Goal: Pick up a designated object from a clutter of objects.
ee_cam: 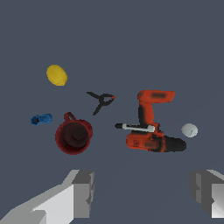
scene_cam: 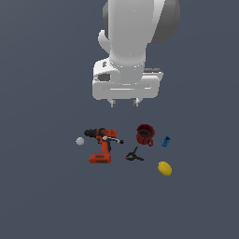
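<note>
The red-orange drill [scene_cam: 101, 144] lies on its side on the grey floor, black chuck toward the exterior view's left, battery base nearest the camera. It also shows in the wrist view [ee_cam: 151, 127]. A black-white marker [ee_cam: 134, 127] lies across its body. Around it sit a dark red mug [scene_cam: 145, 134], a black clamp [scene_cam: 134, 156], a yellow lemon [scene_cam: 165, 168], a blue piece [scene_cam: 165, 141] and a grey ball [scene_cam: 80, 141]. My gripper [scene_cam: 123, 102] hangs well above the clutter, open and empty; its fingers [ee_cam: 83, 192] stand wide apart in the wrist view.
The mug [ee_cam: 73, 136] stands upright with its mouth open upward. The clamp [ee_cam: 101, 101] lies between the mug and the drill. The lemon [ee_cam: 57, 75] and blue piece [ee_cam: 41, 119] lie beyond the mug, the ball [ee_cam: 189, 130] beside the chuck.
</note>
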Controlling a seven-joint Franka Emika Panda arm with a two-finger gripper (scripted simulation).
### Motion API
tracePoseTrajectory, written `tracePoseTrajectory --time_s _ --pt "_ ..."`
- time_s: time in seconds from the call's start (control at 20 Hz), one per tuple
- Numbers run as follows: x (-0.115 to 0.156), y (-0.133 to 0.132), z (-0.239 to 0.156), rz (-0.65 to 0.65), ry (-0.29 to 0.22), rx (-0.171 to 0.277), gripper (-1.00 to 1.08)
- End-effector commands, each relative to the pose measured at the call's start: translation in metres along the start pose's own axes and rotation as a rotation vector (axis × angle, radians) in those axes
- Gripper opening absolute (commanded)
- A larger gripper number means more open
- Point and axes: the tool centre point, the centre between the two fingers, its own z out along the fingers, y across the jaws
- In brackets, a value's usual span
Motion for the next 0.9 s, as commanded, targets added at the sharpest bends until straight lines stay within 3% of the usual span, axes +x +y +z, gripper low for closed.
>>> tracePoseTrajectory --time_s 0.0,0.85 --pt "0.000 0.001 0.001 -0.005 0.000 -0.001 0.68" --pt "0.004 0.034 0.042 -0.210 0.001 -0.015 0.68"
